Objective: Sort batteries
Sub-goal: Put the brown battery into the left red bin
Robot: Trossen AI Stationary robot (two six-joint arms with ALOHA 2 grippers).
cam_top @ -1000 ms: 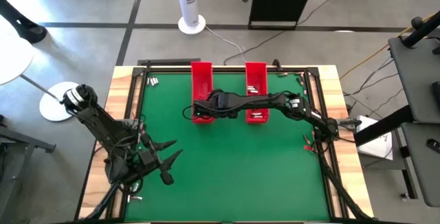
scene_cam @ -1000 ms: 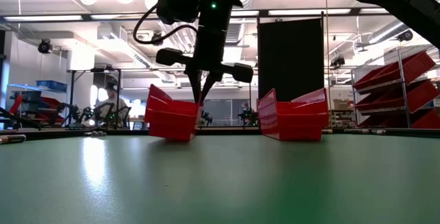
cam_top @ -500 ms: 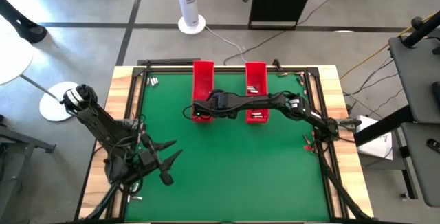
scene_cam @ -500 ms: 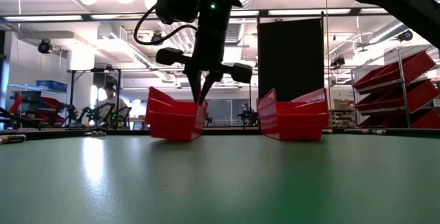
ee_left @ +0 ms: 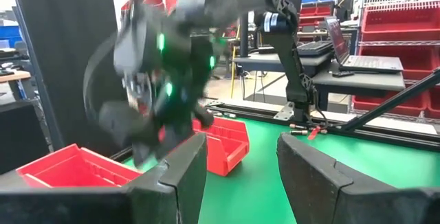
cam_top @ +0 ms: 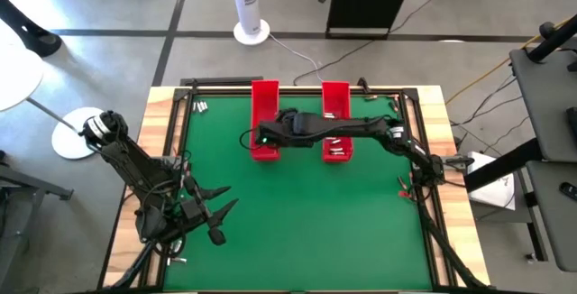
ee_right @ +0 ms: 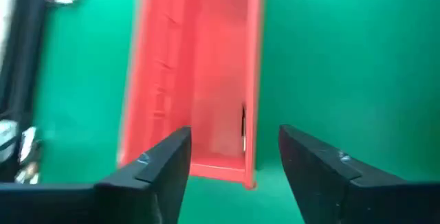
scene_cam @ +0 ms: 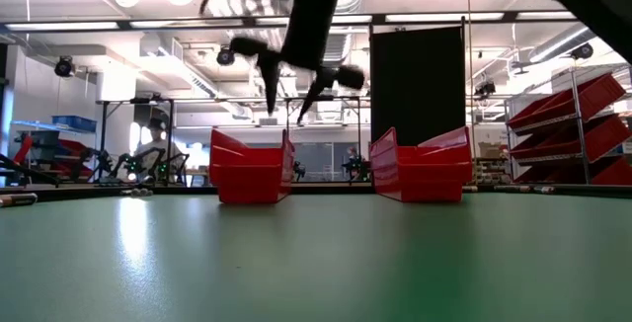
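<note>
Two long red trays stand at the table's far side, the left tray (cam_top: 264,105) and the right tray (cam_top: 335,105). My right gripper (scene_cam: 293,100) hangs open above the near end of the left tray (ee_right: 199,80), with nothing between its fingers. One dark battery (ee_right: 243,124) lies inside that tray against a side wall. Silvery batteries (cam_top: 334,151) lie in the right tray, and a few more batteries (cam_top: 199,106) rest on the mat at the far left corner. My left gripper (ee_left: 242,148) waits open at the near left (cam_top: 224,206).
The right arm (cam_top: 361,132) stretches across the right tray from the table's right edge. Small loose items (cam_top: 394,103) lie by the far right corner. A raised frame (cam_top: 297,85) borders the green mat (cam_top: 306,222), whose middle and near part lie bare.
My right gripper has opened and risen above the near end of the left tray. That tray, which sat tilted under the shut fingertips, now rests level on the mat.
</note>
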